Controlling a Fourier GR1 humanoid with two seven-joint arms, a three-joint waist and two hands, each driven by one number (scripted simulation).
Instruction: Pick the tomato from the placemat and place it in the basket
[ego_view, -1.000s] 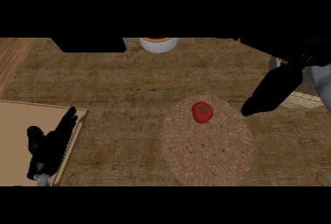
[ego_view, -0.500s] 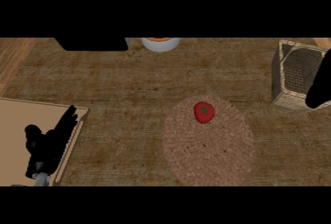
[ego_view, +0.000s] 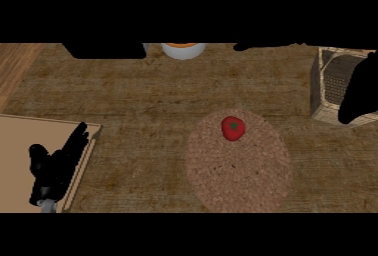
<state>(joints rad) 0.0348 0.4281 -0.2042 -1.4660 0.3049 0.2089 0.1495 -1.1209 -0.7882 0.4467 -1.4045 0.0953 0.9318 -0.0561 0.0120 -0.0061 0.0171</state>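
The red tomato (ego_view: 233, 128) with a green stem lies on the upper part of the oval woven placemat (ego_view: 238, 175) at centre right. A wire basket (ego_view: 330, 87) stands at the right edge. My right hand (ego_view: 359, 95) hangs as a dark shape over the basket's right side, fingers pointing left along the top edge, holding nothing, well to the right of the tomato. My left hand (ego_view: 53, 167) rests open at the lower left over the edge of a tan board, fingers pointing up.
A tan cutting board (ego_view: 22, 155) fills the lower left. A white bowl with orange contents (ego_view: 183, 50) and a black object (ego_view: 103, 50) sit at the counter's far edge. A wooden strip (ego_view: 15, 65) runs along the upper left.
My right hand has swung from just right of the tomato out to the right edge over the basket. The tomato and my left hand have stayed in place.
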